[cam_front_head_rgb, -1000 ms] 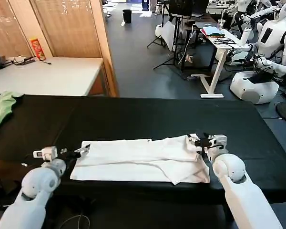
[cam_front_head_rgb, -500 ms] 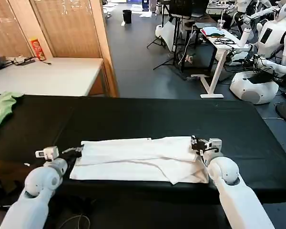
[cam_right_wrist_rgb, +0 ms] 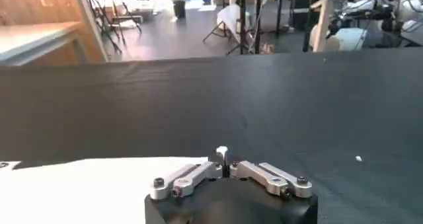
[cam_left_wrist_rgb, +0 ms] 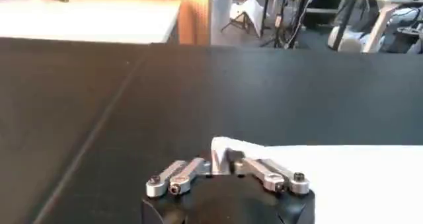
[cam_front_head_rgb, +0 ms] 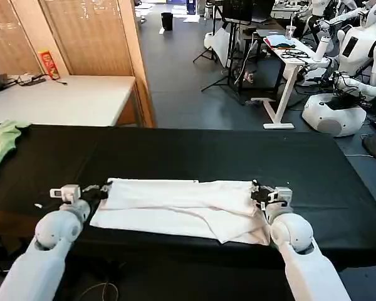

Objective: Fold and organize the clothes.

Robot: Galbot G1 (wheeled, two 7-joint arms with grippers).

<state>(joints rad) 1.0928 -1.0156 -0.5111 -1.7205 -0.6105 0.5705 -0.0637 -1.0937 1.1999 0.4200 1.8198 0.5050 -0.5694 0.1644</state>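
Note:
The clothes, a white T-shirt [cam_front_head_rgb: 175,204], lie folded into a long flat strip across the near part of the black table [cam_front_head_rgb: 207,153]. My left gripper [cam_front_head_rgb: 100,190] is at the strip's left end, shut on a corner of the fabric. In the left wrist view the jaws [cam_left_wrist_rgb: 221,159] pinch a raised white corner of the T-shirt [cam_left_wrist_rgb: 344,172]. My right gripper [cam_front_head_rgb: 257,191] is at the strip's right end, shut on the cloth there. The right wrist view has a small white tuft between the closed jaws [cam_right_wrist_rgb: 223,158], with the T-shirt [cam_right_wrist_rgb: 79,186] spreading to one side.
A small light green garment [cam_front_head_rgb: 0,141] lies at the table's far left edge. Behind stands a white table [cam_front_head_rgb: 62,97] with a red snack bag [cam_front_head_rgb: 48,64]. Other robots [cam_front_head_rgb: 338,94] and desks stand at the back right. Bare black tabletop stretches beyond the shirt.
My left gripper has moved a little farther from me over the table, both grippers still shut on the shirt's ends. The strip's near edge has shifted away at the left end.

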